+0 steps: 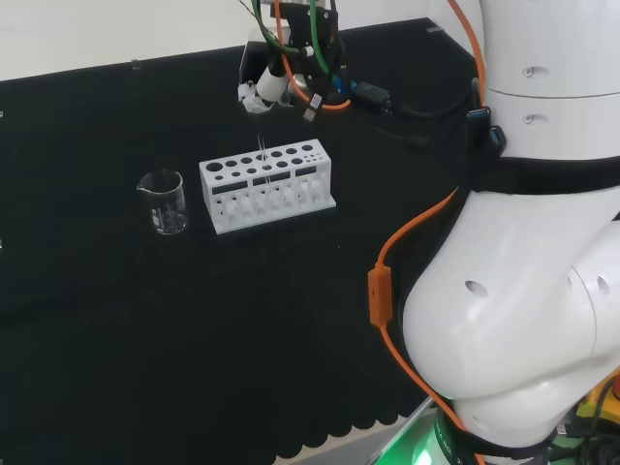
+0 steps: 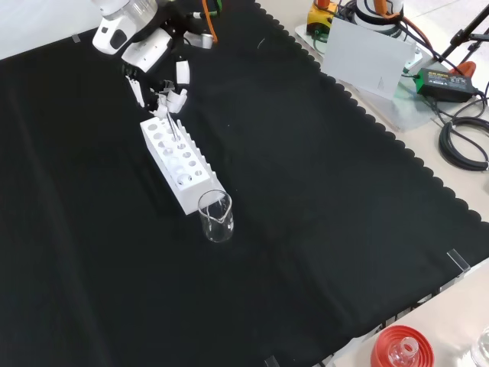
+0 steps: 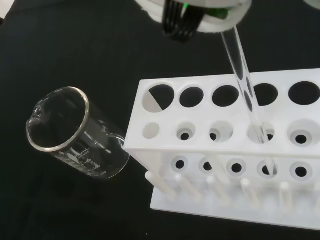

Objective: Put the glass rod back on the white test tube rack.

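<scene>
Now, by label:
Hand [image 2: 157,80]: upper left of front view, fingers pinching the glass rod [image 3: 243,85].
Rod: lower end inside a hole of the white test tube rack [image 3: 225,150].
Beaker [image 3: 75,135]: empty, just beside rack.

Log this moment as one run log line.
hand: above rack, holding rod | glass rod: tilted, tip down through a rack hole | white test tube rack: upright | beaker: empty, beside rack

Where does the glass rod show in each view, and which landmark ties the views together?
Head view: the rod hangs thin from the hand into the rack's top.
Front view: a faint line below the hand, at the rack's far end.
Wrist view: a clear rod slanting down through a rack hole.
Shared landmark: the beaker beside the rack.
</scene>
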{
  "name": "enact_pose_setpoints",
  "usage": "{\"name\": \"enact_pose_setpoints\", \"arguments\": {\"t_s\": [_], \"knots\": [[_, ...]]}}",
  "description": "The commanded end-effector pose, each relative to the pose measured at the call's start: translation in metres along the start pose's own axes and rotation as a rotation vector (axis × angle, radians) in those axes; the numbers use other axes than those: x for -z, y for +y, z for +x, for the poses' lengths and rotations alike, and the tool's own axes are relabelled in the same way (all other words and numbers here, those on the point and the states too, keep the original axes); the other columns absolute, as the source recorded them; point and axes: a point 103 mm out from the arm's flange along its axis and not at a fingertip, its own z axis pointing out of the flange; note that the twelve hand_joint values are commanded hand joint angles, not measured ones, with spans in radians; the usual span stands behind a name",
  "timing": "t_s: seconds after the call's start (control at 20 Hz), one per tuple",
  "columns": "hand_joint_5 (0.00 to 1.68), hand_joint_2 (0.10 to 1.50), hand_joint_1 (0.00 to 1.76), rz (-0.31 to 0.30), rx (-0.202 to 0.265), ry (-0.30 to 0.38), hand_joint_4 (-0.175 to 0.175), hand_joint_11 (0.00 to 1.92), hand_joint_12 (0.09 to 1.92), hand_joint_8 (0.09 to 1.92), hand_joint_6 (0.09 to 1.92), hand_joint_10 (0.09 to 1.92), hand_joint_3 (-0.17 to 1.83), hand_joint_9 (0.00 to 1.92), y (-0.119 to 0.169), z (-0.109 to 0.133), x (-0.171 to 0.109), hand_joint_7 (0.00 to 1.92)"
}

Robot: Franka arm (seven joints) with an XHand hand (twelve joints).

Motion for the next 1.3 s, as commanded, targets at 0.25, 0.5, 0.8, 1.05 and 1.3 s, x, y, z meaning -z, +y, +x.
{"name": "enact_pose_setpoints", "arguments": {"t_s": [0.25, 0.5, 0.8, 1.05, 1.3], "knots": [[1.06, 0.77, 1.31, -0.007, -0.011, -0.005, -0.175, 1.62, 0.73, 1.01, 0.74, 0.55, 0.57, 1.77, -0.0058, -0.0003, 0.0088, 1.22], [1.06, 0.77, 1.31, -0.004, -0.007, 0.013, -0.175, 1.62, 0.73, 1.01, 0.74, 0.55, 0.58, 1.77, -0.0064, -0.0065, 0.0055, 1.22], [1.02, 0.66, 1.35, 0.027, 0.001, 0.005, -0.175, 1.65, 0.66, 0.76, 0.83, 0.49, 0.66, 1.74, -0.0046, -0.0050, 0.0055, 1.29], [0.62, 0.36, 1.32, 0.069, 0.011, 0.021, -0.175, 1.77, 0.46, 0.64, 0.98, 0.21, 0.96, 1.88, -0.0026, -0.0040, 0.0080, 1.26], [0.28, 0.29, 1.25, 0.080, 0.009, 0.043, -0.175, 1.91, 0.41, 0.82, 0.77, 0.32, 1.00, 1.92, -0.0012, -0.0050, 0.0093, 0.93]]}}
